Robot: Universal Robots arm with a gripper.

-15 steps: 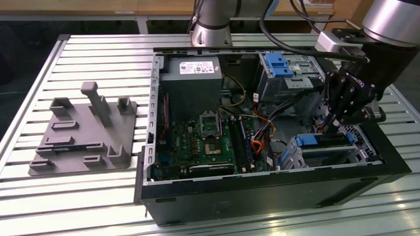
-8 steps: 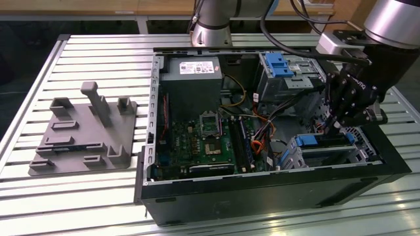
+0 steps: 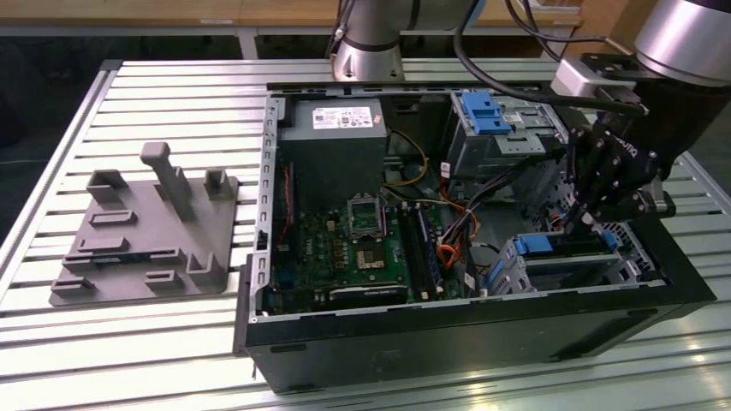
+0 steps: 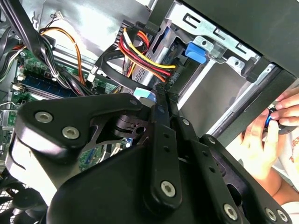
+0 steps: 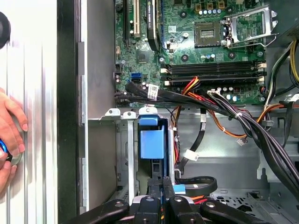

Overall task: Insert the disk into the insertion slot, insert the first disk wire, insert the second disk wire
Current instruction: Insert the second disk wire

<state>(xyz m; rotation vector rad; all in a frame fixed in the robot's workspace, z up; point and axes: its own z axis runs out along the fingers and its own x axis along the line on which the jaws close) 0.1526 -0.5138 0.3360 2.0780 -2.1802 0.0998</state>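
The disk (image 5: 152, 140), seen by its bright blue carrier (image 3: 537, 246), sits inside the insertion slot (image 3: 577, 272), a silver perforated cage in the near right corner of the open computer case. A red, yellow and black wire bundle (image 4: 140, 51) runs to the disk's end. My gripper (image 5: 163, 184) hangs just above the cage (image 5: 126, 154), its fingers (image 4: 159, 121) pressed together. A black flat wire (image 5: 198, 183) with a light blue tab (image 4: 145, 92) ends at the fingertips, apparently pinched there. In the exterior view the gripper (image 3: 577, 224) stands over the cage.
The motherboard (image 5: 210, 56) and loose cable bundles (image 5: 261, 135) lie beside the cage. A taller grey bay with a blue latch (image 3: 485, 116) stands at the case's far side. A person's hand (image 4: 264, 135) rests just outside the case wall. A grey fixture (image 3: 143, 231) sits at the exterior view's left.
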